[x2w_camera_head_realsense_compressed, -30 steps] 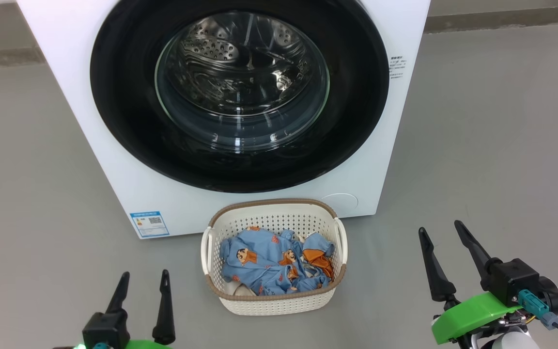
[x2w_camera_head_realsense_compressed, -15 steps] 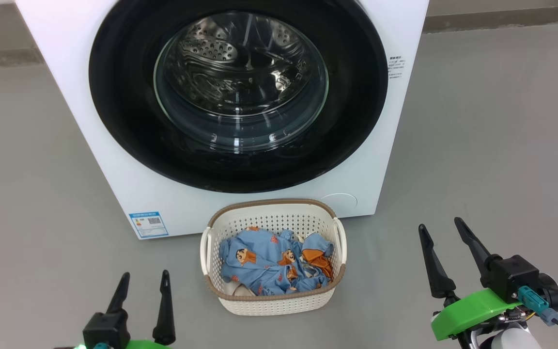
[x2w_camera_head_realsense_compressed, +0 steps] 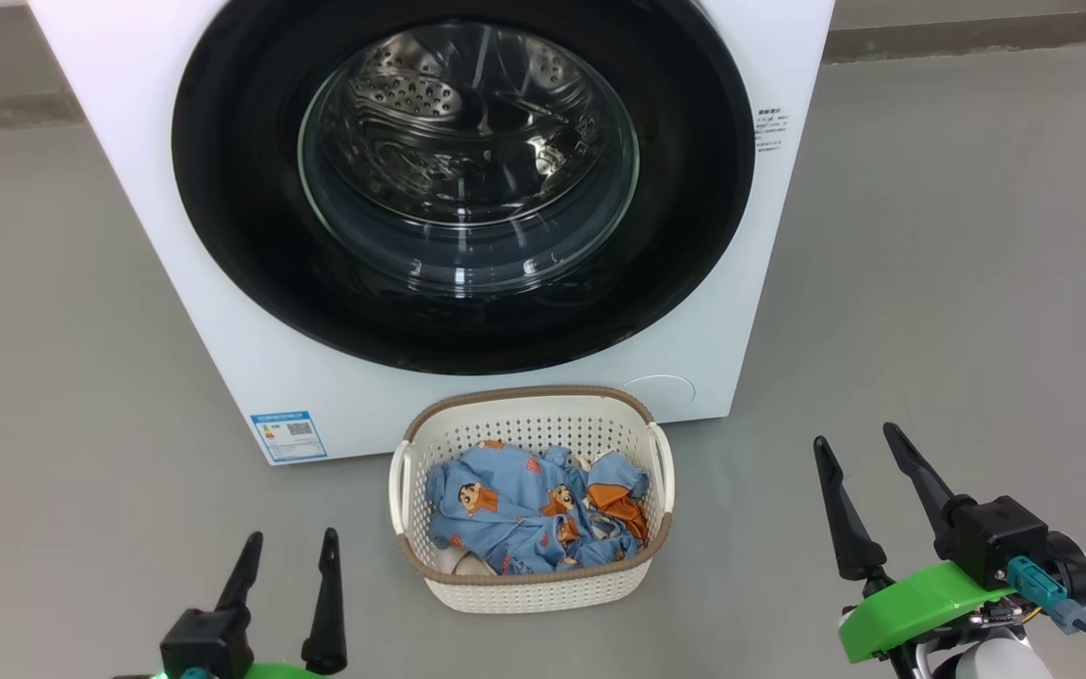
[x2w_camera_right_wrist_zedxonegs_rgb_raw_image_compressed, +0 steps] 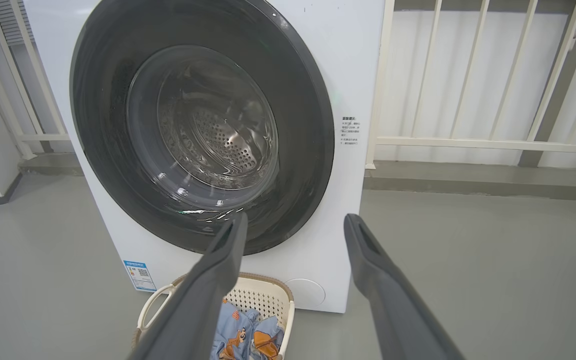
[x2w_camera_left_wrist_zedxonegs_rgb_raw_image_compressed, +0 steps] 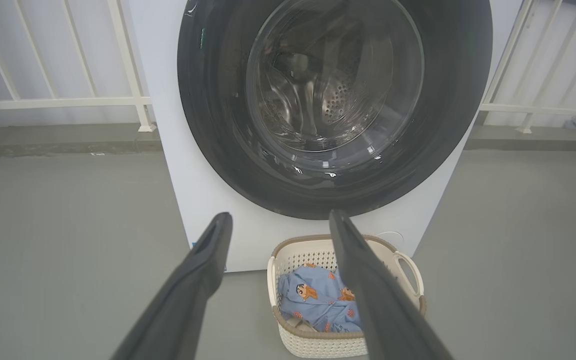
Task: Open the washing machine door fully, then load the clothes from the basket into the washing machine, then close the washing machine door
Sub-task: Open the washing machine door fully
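Grey floor (x2w_camera_head_realsense_compressed: 958, 283), one washing machine (x2w_camera_head_realsense_compressed: 222, 358), one basket (x2w_camera_head_realsense_compressed: 524, 589), left gripper (x2w_camera_head_realsense_compressed: 292, 536), right gripper (x2w_camera_head_realsense_compressed: 854, 435).

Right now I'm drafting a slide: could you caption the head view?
Open left gripper and right gripper flank the basket of clothes, set before the washing machine with its door shut.

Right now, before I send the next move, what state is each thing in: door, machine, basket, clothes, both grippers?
washing machine door: shut, flush with the front.
washing machine: upright; no clothes seen in the drum through the glass.
basket: upright on the floor before the machine, loaded.
clothes: piled in the basket.
left gripper: open, empty.
right gripper: open, empty.
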{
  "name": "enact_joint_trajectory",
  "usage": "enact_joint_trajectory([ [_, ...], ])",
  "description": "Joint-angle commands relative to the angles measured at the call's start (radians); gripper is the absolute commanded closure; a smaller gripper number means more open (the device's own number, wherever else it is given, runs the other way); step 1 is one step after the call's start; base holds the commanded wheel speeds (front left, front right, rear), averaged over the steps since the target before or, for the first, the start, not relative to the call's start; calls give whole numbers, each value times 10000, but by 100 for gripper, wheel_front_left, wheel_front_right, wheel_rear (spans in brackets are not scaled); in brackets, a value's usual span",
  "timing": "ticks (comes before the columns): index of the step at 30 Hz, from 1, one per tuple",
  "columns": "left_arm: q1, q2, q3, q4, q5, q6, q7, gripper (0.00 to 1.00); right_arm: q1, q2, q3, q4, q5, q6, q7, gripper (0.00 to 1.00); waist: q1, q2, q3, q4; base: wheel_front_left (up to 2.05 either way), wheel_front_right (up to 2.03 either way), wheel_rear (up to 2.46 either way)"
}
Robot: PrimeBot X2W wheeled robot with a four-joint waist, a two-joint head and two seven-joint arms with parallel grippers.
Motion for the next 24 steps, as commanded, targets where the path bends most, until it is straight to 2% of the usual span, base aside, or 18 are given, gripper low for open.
enact_joint_trajectory([
  [1,-362,63,298,-258,50,-29,-107,0,-419,-56,268,-230,18,16,-120,0,-1,0,1,2,24,24,-49],
  [10,-384,62,273,-214,113,-46,-107,0,-448,-56,261,-184,-3,16,-120,0,-1,0,6,-4,64,64,-128],
  [24,-372,62,229,-248,39,-54,-107,0,-441,-56,340,-105,-18,16,-120,0,-1,0,-8,-8,137,104,-241],
])
